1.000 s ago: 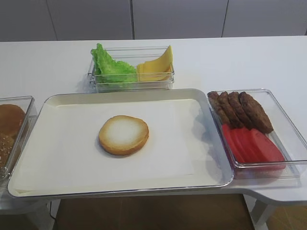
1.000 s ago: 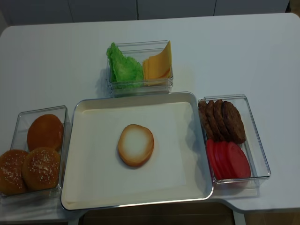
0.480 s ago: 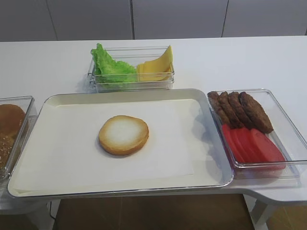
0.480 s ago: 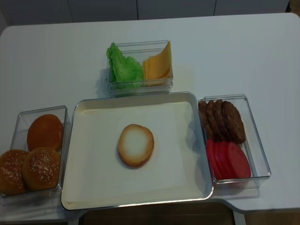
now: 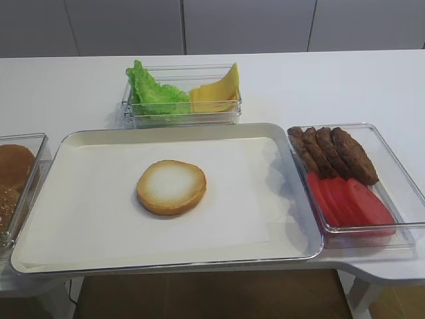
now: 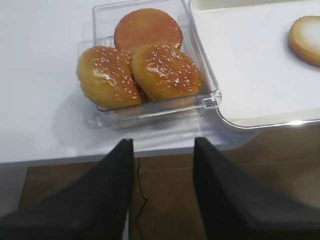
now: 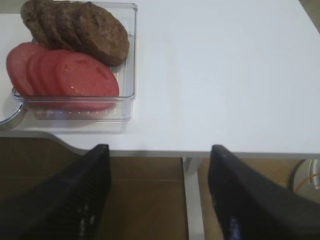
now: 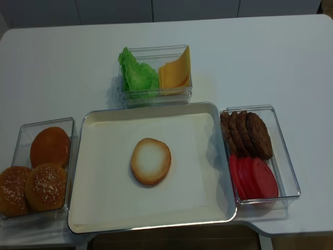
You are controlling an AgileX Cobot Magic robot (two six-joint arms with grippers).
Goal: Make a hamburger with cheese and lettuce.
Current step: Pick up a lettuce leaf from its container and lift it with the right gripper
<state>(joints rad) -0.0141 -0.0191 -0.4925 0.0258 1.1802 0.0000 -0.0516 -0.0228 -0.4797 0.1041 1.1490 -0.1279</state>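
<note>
3 brown buns in a clear box; patties and tomato slices in another, beside tray.

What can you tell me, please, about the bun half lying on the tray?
The hamburger so far is a single round, flat bun half with a golden-brown rim and a pale, whitish cut face turned upward. It lies flat on the white paper lining the metal tray, roughly at its middle, with nothing stacked on it. No end effector touches it, and it sits apart from every container.
</note>
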